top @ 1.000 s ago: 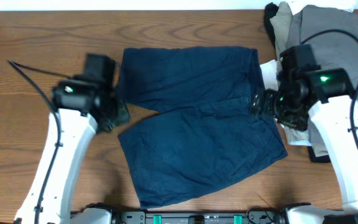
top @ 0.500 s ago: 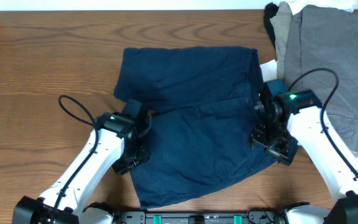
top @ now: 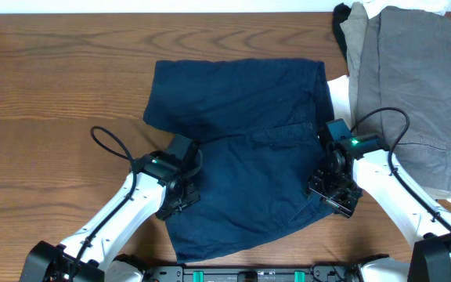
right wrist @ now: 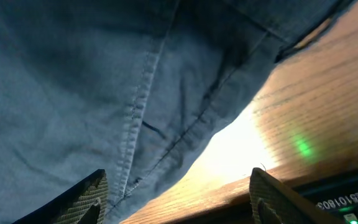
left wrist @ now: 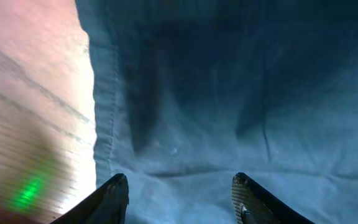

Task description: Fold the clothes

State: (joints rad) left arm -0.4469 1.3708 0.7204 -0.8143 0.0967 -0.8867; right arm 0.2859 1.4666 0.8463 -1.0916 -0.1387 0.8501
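We see the large, dark navy, crinkled fabric shorts [top: 241, 157] lying flat in the middle of the brown wooden table [top: 53, 94]. The waistband points right and the leg hems left, so the long axis runs side to side. The left gripper [top: 177, 202] sits over the hem end of the nearer leg, and the right gripper [top: 331, 192] sits over that half's waist end. Each arm is therefore nearest its own end, with the cloth lying inward from both.

From overhead the wrist bodies hide the fingers. The left wrist view shows the left gripper [left wrist: 179, 186] spread, holding nothing, above fabric just inside a stitched hem that borders bare wood. The right wrist view shows the right gripper [right wrist: 179, 193] also spread wide, with the seamed cloth edge crossing diagonally between its fingers. We judge a pinch comes next.

A pile of folded grey garments [top: 413, 86] rests at the far right corner.
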